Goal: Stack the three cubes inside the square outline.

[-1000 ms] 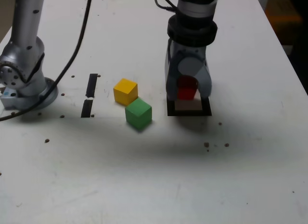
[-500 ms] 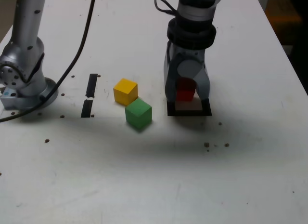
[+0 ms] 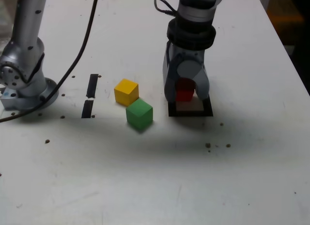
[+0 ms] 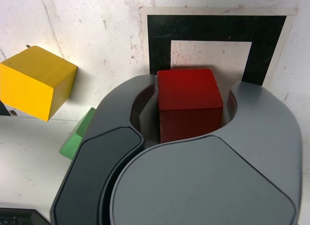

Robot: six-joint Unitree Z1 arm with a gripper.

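My gripper (image 3: 186,96) stands upright over the square outline (image 3: 191,113) and is shut on the red cube (image 3: 184,91). The wrist view shows the red cube (image 4: 190,101) pinched between the two grey fingers (image 4: 116,104), above the near edge of the black tape square (image 4: 213,29) with its white centre. In the exterior view I cannot tell whether the cube touches the table. To the exterior view's left of the square, the yellow cube (image 3: 126,91) and the green cube (image 3: 139,113) sit corner to corner on the white table. The wrist view also shows the yellow cube (image 4: 34,82) and an edge of the green cube (image 4: 77,138).
Two short black tape strips (image 3: 90,95) lie left of the yellow cube in the exterior view. The arm's grey base (image 3: 24,75) stands at the far left, with a black cable (image 3: 77,51) running from it. Small dark specks (image 3: 208,145) dot the table.
The gripper, still holding the red cube, has shifted slightly towards the exterior view's left and settled a little lower over the square. The yellow and green cubes have not moved.
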